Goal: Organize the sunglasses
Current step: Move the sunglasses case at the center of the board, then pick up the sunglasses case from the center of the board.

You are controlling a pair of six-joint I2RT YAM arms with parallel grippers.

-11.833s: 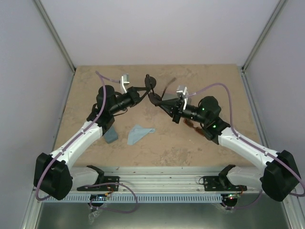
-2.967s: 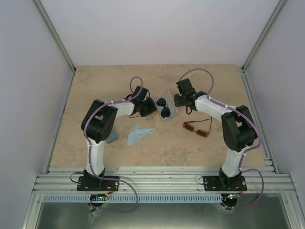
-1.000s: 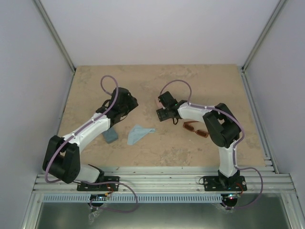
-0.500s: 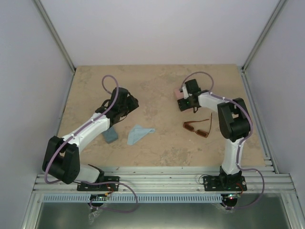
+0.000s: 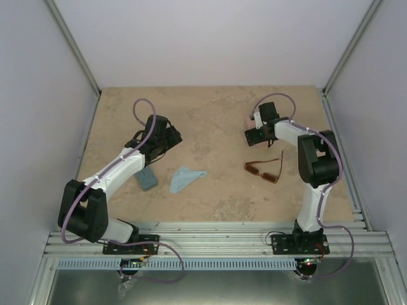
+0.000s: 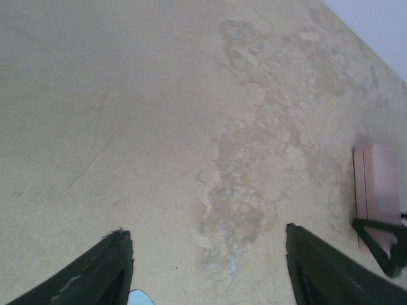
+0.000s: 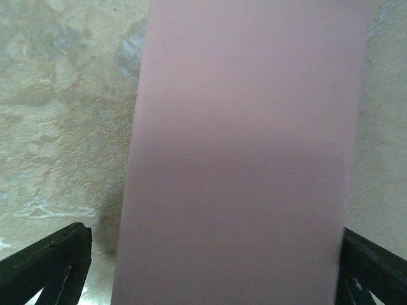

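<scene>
The amber-brown sunglasses (image 5: 263, 171) lie folded open on the table, just in front of my right arm. The black wire sunglasses are hidden in every view. My right gripper (image 5: 253, 131) (image 7: 213, 232) is open, with its fingers (image 7: 51, 264) straddling the closed pink case (image 7: 245, 159) (image 5: 248, 120) that rests on the table. A narrow gap shows beside the left finger. My left gripper (image 5: 170, 135) (image 6: 205, 232) hangs open over bare table at the left with nothing between its fingers. The pink case (image 6: 376, 190) also shows far right in the left wrist view.
A blue case (image 5: 147, 179) lies beside my left forearm. A light blue cloth (image 5: 186, 177) sits crumpled near the middle front. White walls and metal posts enclose the table on three sides.
My right gripper carried the pink case rightward and down, then spread its jaws off it. The left gripper opened wider and moved lower.
</scene>
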